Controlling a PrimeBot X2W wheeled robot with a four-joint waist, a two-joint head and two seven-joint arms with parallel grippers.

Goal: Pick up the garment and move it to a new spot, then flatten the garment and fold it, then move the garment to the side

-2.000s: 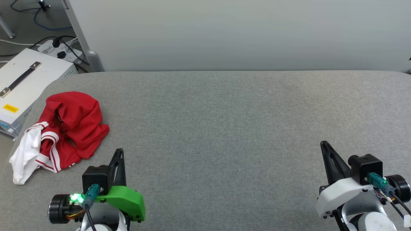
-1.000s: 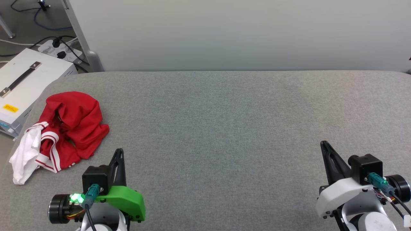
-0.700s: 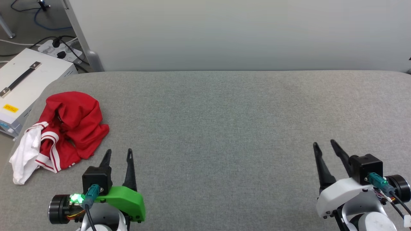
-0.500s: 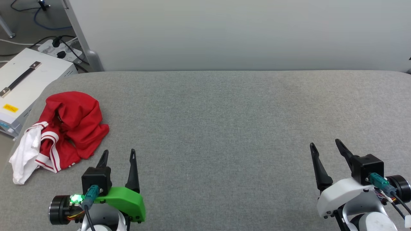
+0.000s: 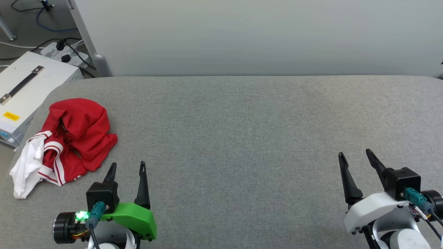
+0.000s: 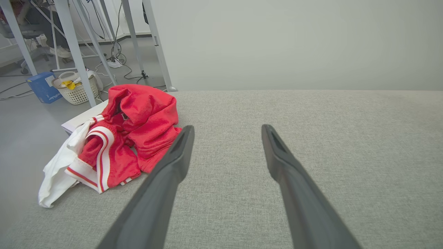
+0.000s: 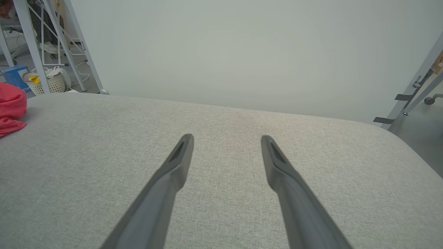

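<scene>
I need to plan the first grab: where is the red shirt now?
In the head view the garment lies crumpled at the left edge of the grey surface, ahead and left of the open left pincer, beside a white case.

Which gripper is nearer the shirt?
Left. The left gripper is just right of the shirt, not touching it; the right gripper is far off to its right.

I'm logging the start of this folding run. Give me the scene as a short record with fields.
garment: red T-shirt, white sleeves, crumpled heap
location: left end of the grey padded surface, near its edge
left gripper: open, empty, beside the heap, not touching
right gripper: open, empty, far right of surface
off surface: white case with black handle, left of garment
progress: garment not yet picked up
</scene>
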